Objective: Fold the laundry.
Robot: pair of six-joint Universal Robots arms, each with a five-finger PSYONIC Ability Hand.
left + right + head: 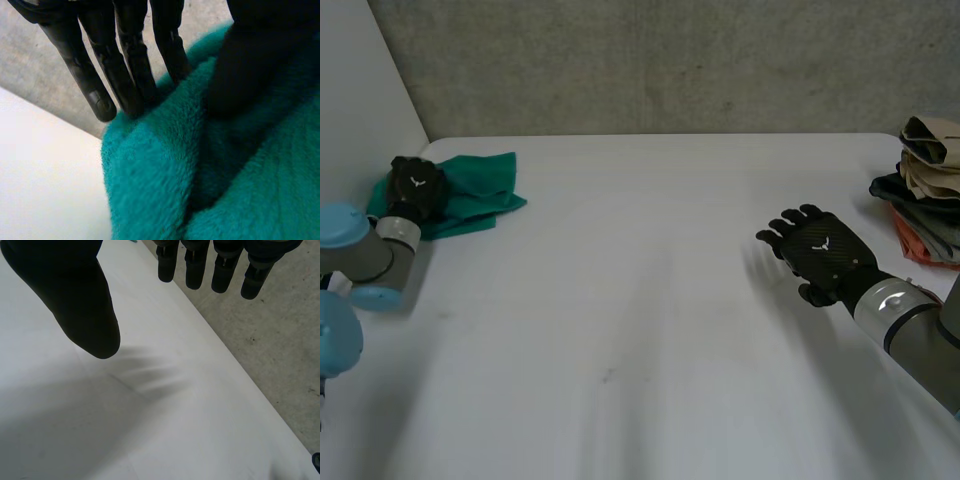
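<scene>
Right hand point(825, 255) hovers splayed, empty, over white surface point(620, 330); left hand point(415, 188) pinches crumpled teal fleece cloth point(480, 185) far left, fetching it; next, drag it centre

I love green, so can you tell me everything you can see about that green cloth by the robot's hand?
The green cloth is teal all over and looks soft and fluffy, like fleece or a towel. It lies bunched in loose folds, not flat, at the far left corner of the white table, close to the wall. The robot's left hand sits on its left end, touching it. Up close, the fabric rises in a soft ridge beside the hand. Nothing else touches it.
</scene>
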